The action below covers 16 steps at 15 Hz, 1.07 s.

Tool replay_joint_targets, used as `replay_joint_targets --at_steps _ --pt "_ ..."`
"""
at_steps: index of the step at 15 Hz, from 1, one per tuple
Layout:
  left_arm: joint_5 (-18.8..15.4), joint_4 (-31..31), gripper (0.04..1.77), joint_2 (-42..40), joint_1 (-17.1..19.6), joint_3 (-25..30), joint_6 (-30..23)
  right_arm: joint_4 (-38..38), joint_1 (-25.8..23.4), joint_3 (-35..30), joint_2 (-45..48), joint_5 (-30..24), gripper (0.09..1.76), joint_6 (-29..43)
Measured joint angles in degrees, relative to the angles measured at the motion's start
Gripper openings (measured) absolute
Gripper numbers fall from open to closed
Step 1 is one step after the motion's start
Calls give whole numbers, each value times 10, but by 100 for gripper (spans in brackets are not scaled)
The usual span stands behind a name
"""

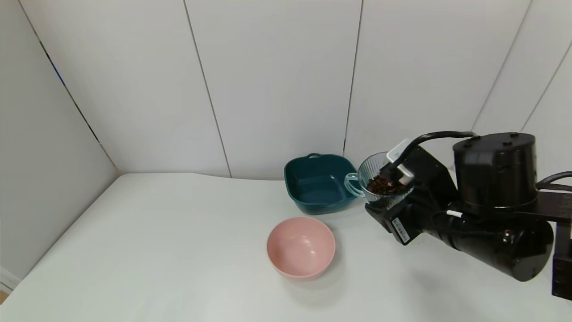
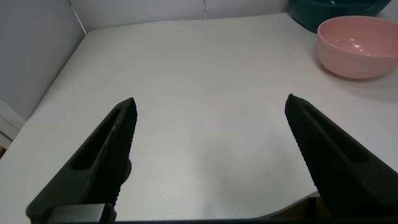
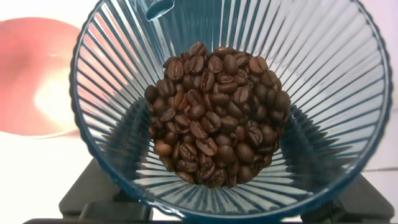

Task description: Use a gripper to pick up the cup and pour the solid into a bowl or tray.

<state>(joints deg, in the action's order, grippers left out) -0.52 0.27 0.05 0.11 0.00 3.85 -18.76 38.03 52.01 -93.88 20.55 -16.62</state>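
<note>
My right gripper [image 1: 380, 205] is shut on the translucent pale-blue ribbed cup [image 1: 373, 169] and holds it above the table, its loop handle toward the teal dish. A heap of dark brown beans [image 1: 383, 184] lies inside it. In the right wrist view the cup [image 3: 311, 74] fills the frame with the beans [image 3: 214, 112] at its bottom, and the gripper [image 3: 217, 214] is mostly hidden under it. The empty pink bowl [image 1: 300, 247] stands on the table to the front left of the cup, and shows in the right wrist view [image 3: 31, 81]. My left gripper [image 2: 210, 106] is open and empty over bare table.
A dark teal squarish dish [image 1: 313, 192] with handles stands by the back wall, just left of the cup. White wall panels close off the back and left. In the left wrist view the pink bowl [image 2: 357, 46] and the teal dish [image 2: 329, 9] are far off.
</note>
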Motion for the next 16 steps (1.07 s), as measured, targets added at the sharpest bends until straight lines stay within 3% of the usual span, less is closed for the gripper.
replay_joint_targets --at_steps 8,16 --pt "0 0 172 0 0 0 0 106 79 64 -73 118 133 -29" --pt "0 0 172 0 0 0 0 105 131 101 -144 195 133 -22"
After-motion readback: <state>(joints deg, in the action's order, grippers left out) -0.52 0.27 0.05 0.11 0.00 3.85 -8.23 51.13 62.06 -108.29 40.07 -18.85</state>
